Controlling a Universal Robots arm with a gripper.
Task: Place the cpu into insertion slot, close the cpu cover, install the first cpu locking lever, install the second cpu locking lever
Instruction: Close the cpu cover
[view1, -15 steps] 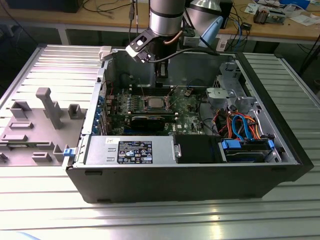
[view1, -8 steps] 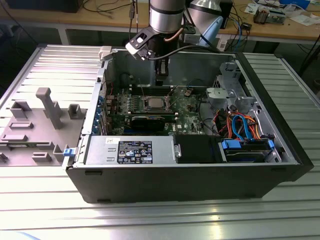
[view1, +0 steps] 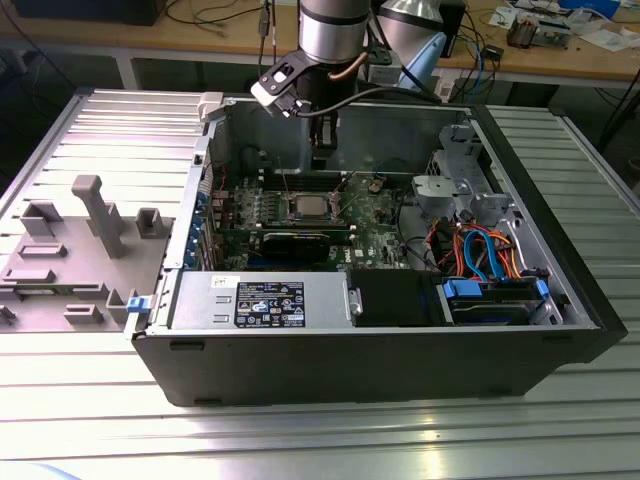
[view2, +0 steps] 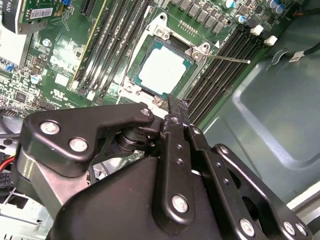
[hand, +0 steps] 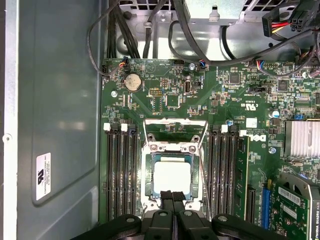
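The pincer (hand: 172, 195) is seen clenched at the edge of the cpu cover (hand: 172, 148), which is tilted back off the insertion slot (hand: 196, 180) with the cpu (hand: 171, 176) seated inside. 1 thin lever (view2: 231, 59) is seen jutting from the slot's corner across the memory slots (view2: 235, 44). The slot's near edge is hidden by the pincer, inside the open case (view1: 400, 350) on the desk (view1: 300, 440).
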